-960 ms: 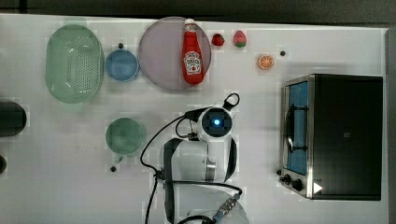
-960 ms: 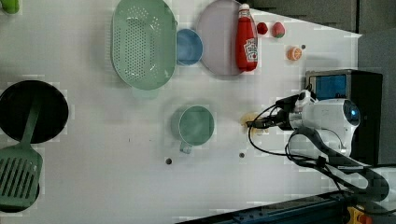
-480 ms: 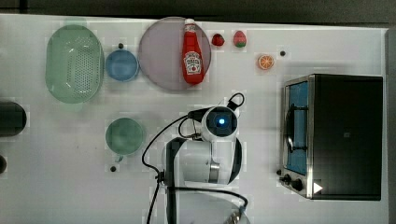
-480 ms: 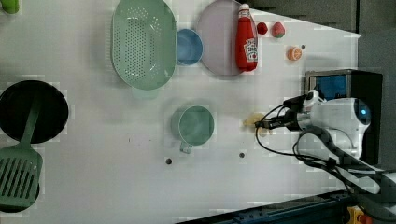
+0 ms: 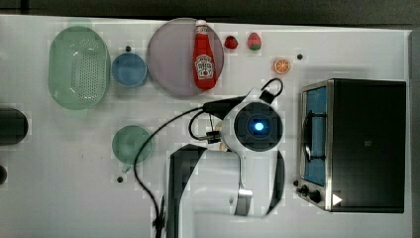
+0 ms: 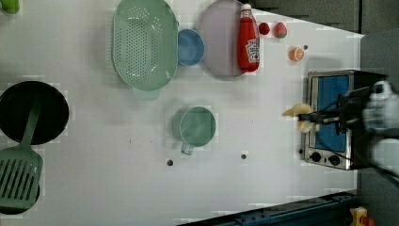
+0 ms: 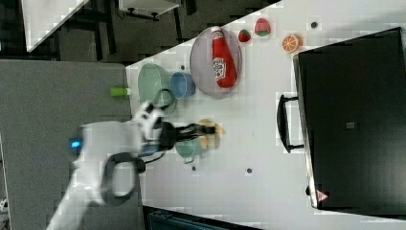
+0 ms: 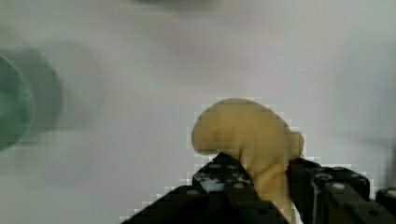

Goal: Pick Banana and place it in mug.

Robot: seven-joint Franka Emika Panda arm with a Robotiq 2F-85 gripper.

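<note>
The pale yellow banana (image 8: 247, 135) sits between my black fingers (image 8: 219, 179), and my gripper (image 8: 268, 184) is shut on it. In the left view the banana (image 6: 297, 114) hangs off the table in front of the toaster oven, with my gripper (image 6: 311, 118) just to its right. In the right view the banana (image 7: 211, 132) is at the tip of my gripper (image 7: 198, 130), above the teal-green mug (image 7: 187, 148). The mug (image 5: 131, 145) stands upright and empty, well to the top view's left of my wrist (image 5: 257, 126). In the wrist view the mug (image 8: 11, 107) is at the edge.
A toaster oven (image 5: 354, 144) stands at the top view's right. A ketchup bottle (image 5: 204, 62) lies on a grey plate (image 5: 171, 59), beside a blue cup (image 5: 129, 69) and a green basket (image 5: 79, 67). A black pan (image 6: 33, 113) and green spatula (image 6: 19, 176) lie at the left view's left.
My jaws have closed on the banana. It has come up off the table with the arm and shifted toward the left view's right, away from the mug.
</note>
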